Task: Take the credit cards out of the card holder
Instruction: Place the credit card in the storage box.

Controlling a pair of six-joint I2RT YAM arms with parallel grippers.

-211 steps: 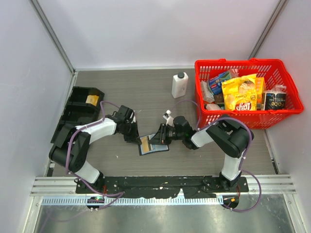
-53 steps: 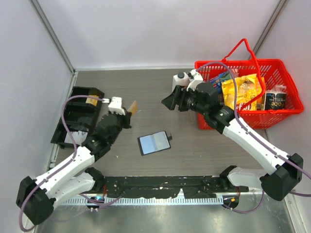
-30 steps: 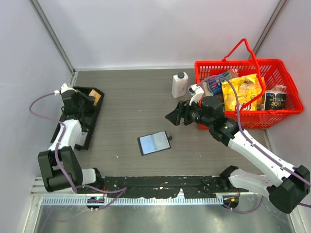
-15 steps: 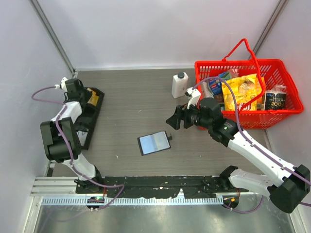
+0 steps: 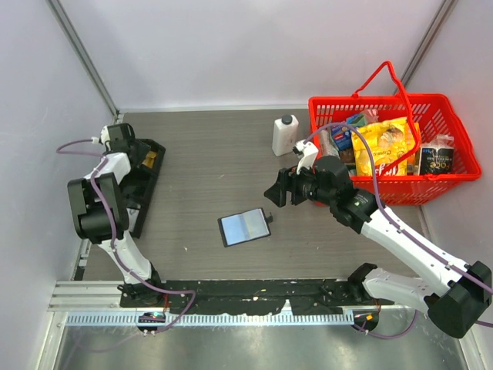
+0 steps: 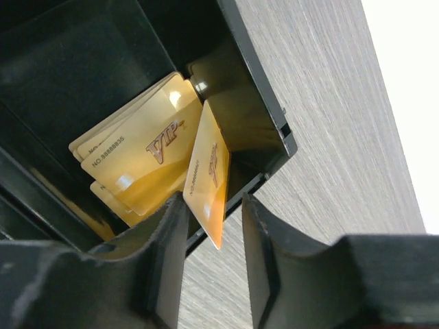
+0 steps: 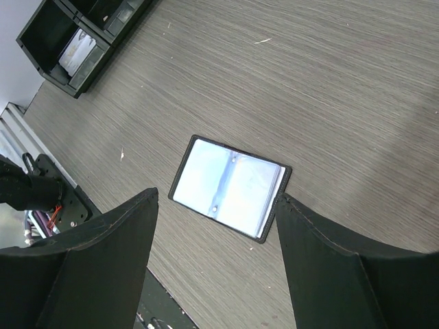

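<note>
view of card removal, mid-task: the small black bifold card holder lies open and flat on the grey wood-grain table, its long axis running left to right with a slight tilt, no credit cards showing in its light blue pockets. the right gripper hovers above it with jaws spread wide; the holder sits just to its near left, so the right arm is by far the nearer. the left gripper is well apart at the far left over the black compartment tray, jaws parted, one yellowish-orange card standing loose between them beside a stack of like cards
</note>
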